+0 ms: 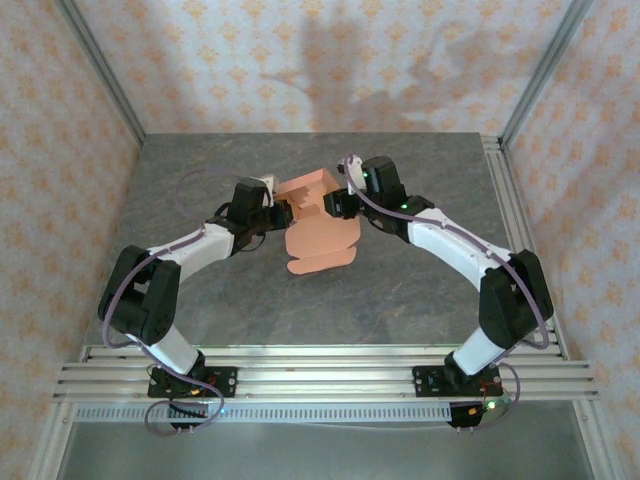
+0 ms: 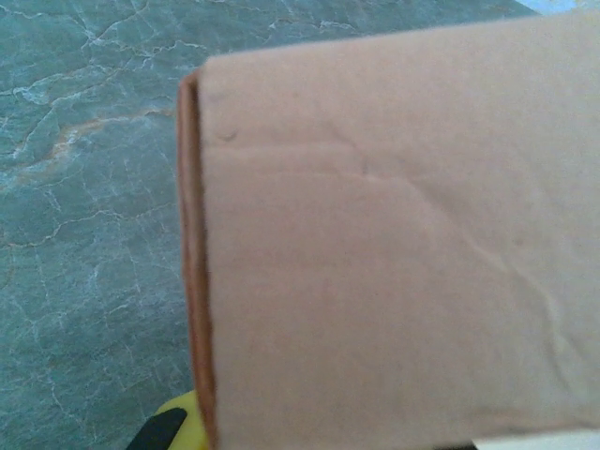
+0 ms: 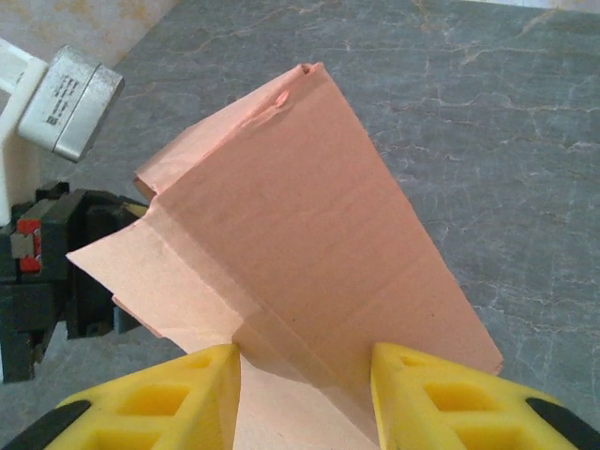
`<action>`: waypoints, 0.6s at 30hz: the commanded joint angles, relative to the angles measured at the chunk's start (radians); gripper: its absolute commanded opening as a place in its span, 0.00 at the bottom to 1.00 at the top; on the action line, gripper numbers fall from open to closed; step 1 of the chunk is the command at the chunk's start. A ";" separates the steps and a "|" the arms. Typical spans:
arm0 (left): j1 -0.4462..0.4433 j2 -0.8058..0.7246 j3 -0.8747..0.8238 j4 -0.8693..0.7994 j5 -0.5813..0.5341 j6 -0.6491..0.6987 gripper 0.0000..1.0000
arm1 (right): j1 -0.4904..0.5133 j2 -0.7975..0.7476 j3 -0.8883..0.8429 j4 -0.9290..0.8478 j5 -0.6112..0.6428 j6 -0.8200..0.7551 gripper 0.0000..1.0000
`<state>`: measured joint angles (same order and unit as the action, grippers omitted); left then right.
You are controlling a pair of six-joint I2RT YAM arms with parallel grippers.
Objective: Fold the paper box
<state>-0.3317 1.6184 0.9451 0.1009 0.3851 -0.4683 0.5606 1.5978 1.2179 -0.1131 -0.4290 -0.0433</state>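
Right now the paper box (image 1: 318,215) sits half-formed at the middle of the counter (image 1: 420,290), my left claw (image 1: 272,212) pinched shut on one edge, my right claw (image 3: 302,356) part open around a raised wall. I should crease slowly, holding that edge taut.

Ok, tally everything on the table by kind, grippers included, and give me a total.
Salmon-orange paper box: 1
Grippers: 2 (left gripper, right gripper)
Total: 3
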 commanded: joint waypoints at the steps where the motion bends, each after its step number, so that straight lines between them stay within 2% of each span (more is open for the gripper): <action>1: -0.009 -0.044 0.001 0.043 0.034 0.003 0.00 | 0.042 0.021 0.038 -0.002 0.100 -0.015 0.41; 6: -0.009 -0.039 0.004 0.052 0.037 0.000 0.00 | 0.085 0.036 0.048 0.022 0.277 -0.022 0.38; 11: -0.009 -0.038 0.003 0.051 0.038 0.001 0.00 | 0.135 0.065 0.061 0.023 0.472 -0.099 0.37; 18: -0.009 -0.038 0.005 0.049 0.040 0.002 0.00 | 0.162 0.106 0.102 0.003 0.561 -0.135 0.34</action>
<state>-0.3313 1.6184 0.9451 0.1013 0.3820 -0.4725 0.7013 1.6806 1.2758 -0.1123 0.0750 -0.1471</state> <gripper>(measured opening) 0.049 0.344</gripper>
